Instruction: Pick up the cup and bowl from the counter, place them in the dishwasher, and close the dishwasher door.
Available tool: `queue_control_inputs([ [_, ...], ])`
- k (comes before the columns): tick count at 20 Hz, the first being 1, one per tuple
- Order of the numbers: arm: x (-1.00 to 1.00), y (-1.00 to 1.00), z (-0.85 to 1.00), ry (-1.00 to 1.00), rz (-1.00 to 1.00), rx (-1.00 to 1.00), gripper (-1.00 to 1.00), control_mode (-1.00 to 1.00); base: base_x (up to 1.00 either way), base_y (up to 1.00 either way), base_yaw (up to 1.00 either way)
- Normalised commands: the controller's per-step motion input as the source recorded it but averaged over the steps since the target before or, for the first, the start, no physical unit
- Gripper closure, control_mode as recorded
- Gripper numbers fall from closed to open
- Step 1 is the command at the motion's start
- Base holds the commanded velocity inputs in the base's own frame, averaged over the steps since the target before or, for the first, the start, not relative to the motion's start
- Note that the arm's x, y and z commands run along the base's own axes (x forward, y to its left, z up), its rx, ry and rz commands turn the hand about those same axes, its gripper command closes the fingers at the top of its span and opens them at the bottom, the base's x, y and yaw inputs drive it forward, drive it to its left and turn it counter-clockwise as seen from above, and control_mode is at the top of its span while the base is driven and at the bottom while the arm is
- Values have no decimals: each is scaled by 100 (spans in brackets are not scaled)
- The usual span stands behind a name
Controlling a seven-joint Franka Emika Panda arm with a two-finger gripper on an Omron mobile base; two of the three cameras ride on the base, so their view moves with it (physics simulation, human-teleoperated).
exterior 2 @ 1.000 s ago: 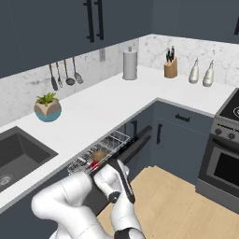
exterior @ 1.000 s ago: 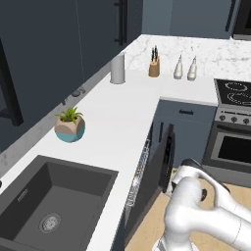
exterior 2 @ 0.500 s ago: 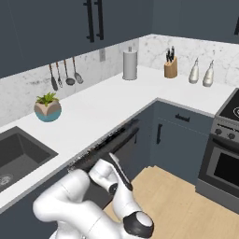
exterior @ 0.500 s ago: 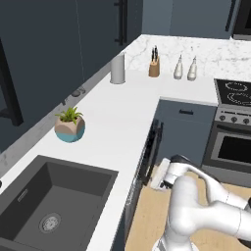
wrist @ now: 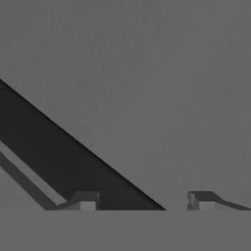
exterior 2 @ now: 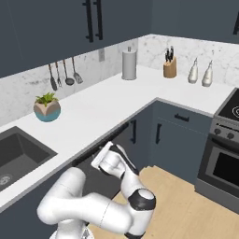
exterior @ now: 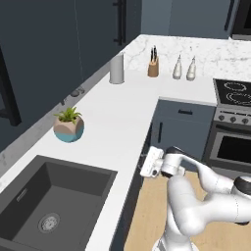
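The dishwasher door (exterior: pixel 138 188) (exterior 2: pixel 95 173) stands almost upright under the counter (exterior: pixel 117 112) (exterior 2: pixel 107 107), with a narrow dark gap left along its top. My gripper (exterior: pixel 147 164) (exterior 2: pixel 101 156) is pressed against the door's upper front. In the hand view the flat grey door panel (wrist: pixel 147 88) lies right ahead, crossed by a dark slanted band at the lower left. The gripper (wrist: pixel 144 202) is open, its two fingertips (wrist: pixel 86 201) apart with nothing between them. The cup and the bowl are hidden, and so is the dishwasher's inside.
On the counter stand a pink-and-teal plant pot (exterior: pixel 68 128) (exterior 2: pixel 46 109), a grey canister (exterior: pixel 116 68) (exterior 2: pixel 129 64), a knife block (exterior: pixel 153 66) (exterior 2: pixel 169 67) and two bottles (exterior: pixel 184 68). A dark sink (exterior: pixel 49 201) lies left; the steel oven (exterior: pixel 230 142) (exterior 2: pixel 224 158) right. Wooden floor (exterior 2: pixel 186 205) lies open.
The dishwasher door has swung up from part-open, with the wire rack showing, to nearly shut. My hand has followed it in toward the cabinet front.
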Motion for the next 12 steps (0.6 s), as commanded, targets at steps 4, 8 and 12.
queue_control_inputs([
  [4,78,100,-17,-6,6,15,-100,-100,0,0,0],
  [8,64,100,-29,-3,2,14,-100,-100,0,0,0],
  [12,52,100,-27,-1,0,8,-100,-100,0,0,0],
])
